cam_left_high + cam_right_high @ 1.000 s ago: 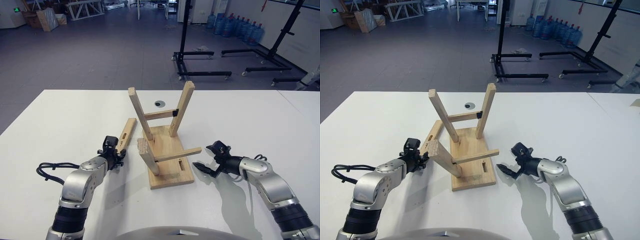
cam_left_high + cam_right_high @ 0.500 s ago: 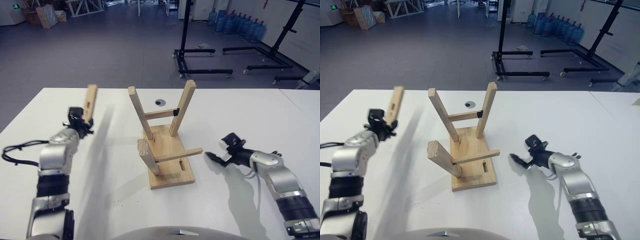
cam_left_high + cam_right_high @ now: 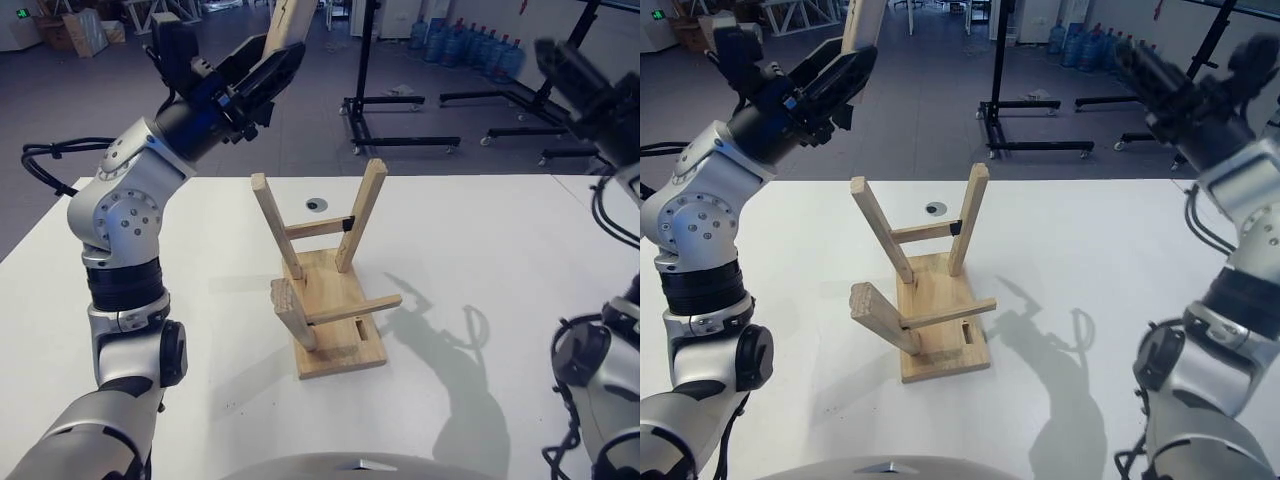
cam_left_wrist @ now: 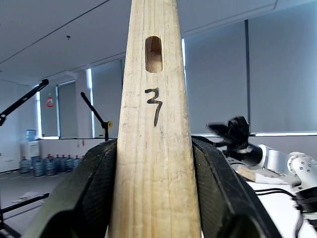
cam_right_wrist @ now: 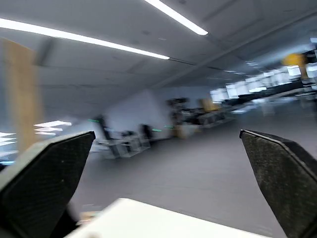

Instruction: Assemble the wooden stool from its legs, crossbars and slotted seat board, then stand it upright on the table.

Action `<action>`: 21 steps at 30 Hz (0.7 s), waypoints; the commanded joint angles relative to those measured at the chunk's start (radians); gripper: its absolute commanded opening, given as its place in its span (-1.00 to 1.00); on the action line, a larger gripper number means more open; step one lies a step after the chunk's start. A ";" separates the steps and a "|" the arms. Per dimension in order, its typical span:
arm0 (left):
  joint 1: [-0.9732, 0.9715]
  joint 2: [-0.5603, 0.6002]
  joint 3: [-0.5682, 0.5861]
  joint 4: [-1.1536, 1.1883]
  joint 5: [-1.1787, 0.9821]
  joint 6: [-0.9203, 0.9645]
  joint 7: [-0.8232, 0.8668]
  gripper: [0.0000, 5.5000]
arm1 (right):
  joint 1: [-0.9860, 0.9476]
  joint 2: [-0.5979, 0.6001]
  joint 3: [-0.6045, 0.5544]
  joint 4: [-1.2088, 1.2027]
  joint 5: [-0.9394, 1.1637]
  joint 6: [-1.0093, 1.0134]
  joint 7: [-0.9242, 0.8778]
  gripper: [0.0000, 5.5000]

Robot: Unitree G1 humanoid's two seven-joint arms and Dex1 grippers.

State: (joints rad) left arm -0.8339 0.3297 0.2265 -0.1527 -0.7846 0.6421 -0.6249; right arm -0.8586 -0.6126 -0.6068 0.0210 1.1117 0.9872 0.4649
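The robot's left gripper (image 3: 265,75) is clamped on a loose wooden leg (image 4: 156,124), its black fingers (image 4: 99,183) pressed against both sides of the timber, and is held high above the far left side of the white table (image 3: 150,260). The leg points up and away from the robot; its face carries an oblong slot (image 4: 153,53) with a dark handwritten mark just below it. On the other side, the right gripper (image 5: 167,134) hangs in the air over the table's right edge with its two fingers (image 5: 277,173) spread wide apart and nothing between them. Between the two arms, near the middle of the table, the partly built stool lies upside down on its seat board (image 3: 335,345). Two legs (image 3: 278,225) stand at the board's far end, leaning apart and joined by a crossbar (image 3: 318,228). A third leg (image 3: 293,312) leans at the near left corner, with a second crossbar (image 3: 355,308) jutting from it to the right, its free end unattached. An open slot (image 3: 357,322) shows in the board beneath that bar. Black wheeled stands (image 3: 400,140) sit on the hall floor beyond.
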 commanded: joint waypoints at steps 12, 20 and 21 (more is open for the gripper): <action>0.161 0.054 -0.089 -0.188 -0.216 0.159 -0.085 -0.26 | -0.038 0.096 0.136 -0.064 0.555 0.069 -0.188 0.96; 0.164 0.037 -0.048 -0.140 -0.451 0.275 -0.029 -0.26 | 0.027 0.166 0.230 -0.152 0.672 0.020 -0.224 0.96; 0.159 0.033 -0.048 -0.136 -0.473 0.281 -0.015 -0.26 | 0.052 0.179 0.248 -0.174 0.663 0.012 -0.217 0.96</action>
State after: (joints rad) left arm -0.6590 0.3691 0.1714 -0.2969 -1.2177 0.8983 -0.6627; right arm -0.8521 -0.4554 -0.3869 -0.1081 1.7778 1.0142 0.2387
